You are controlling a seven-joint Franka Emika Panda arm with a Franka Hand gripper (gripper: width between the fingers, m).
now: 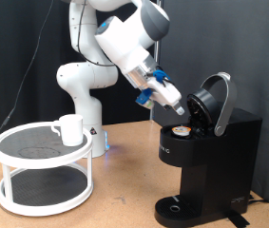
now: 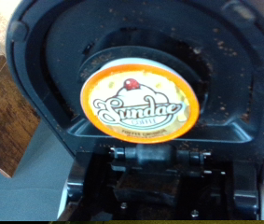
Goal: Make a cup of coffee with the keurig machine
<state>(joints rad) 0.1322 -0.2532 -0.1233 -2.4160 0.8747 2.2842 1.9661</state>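
Note:
The black keurig machine (image 1: 210,157) stands at the exterior view's right with its rounded lid (image 1: 217,100) swung up. A pod (image 1: 181,130) with a tan top sits in the open holder. In the wrist view the pod (image 2: 141,98) fills the middle, showing an orange-ringed label, seated in the black chamber (image 2: 48,56). My gripper (image 1: 178,105) hovers just above the pod, in front of the raised lid; its fingers do not show in the wrist view. The white cup (image 1: 70,129) stands far off at the exterior view's left, on a stand.
A white round two-tier stand (image 1: 45,169) carries the cup on its dark top shelf. The wooden table's top runs on past the exterior view's bottom. The arm's white base (image 1: 86,104) rises behind the stand. A black curtain hangs behind.

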